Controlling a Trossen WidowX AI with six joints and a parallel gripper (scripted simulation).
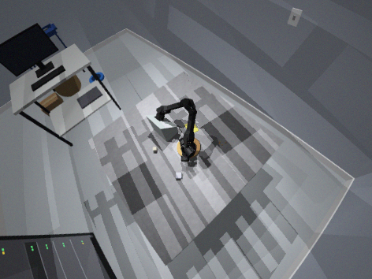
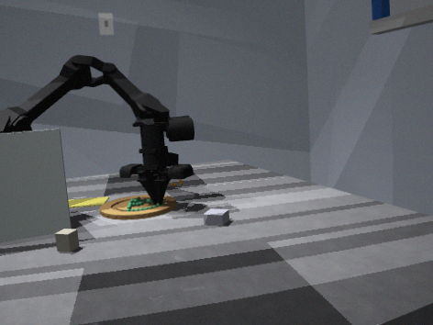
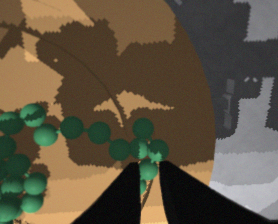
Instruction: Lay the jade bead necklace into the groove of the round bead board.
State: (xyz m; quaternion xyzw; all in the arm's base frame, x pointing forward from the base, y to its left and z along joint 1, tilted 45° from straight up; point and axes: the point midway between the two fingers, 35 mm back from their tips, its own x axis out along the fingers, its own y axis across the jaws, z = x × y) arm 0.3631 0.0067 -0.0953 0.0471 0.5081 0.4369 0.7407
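Observation:
The round bead board (image 1: 197, 146) (image 2: 112, 212) (image 3: 190, 90) is wooden, with a thin curved groove line. The jade bead necklace (image 2: 134, 203) (image 3: 72, 128) lies on it. Its green beads are bunched at the left of the wrist view, inside the groove line. A strand runs from there to a small cluster at the fingertips. My gripper (image 2: 157, 203) (image 3: 148, 170) points down at the board's right side in the exterior view, its fingers nearly together. It is shut on the necklace, with a bead showing between the tips. The lower part of the strand is hidden by the fingers.
A pale upright panel (image 2: 32, 184) stands left of the board, with a yellow flat piece (image 2: 92, 202) behind it. A beige cube (image 1: 154, 150) (image 2: 67, 240) and a lavender block (image 1: 179, 176) (image 2: 216, 217) sit near the board. Small orange bits (image 2: 176, 184) lie behind the gripper.

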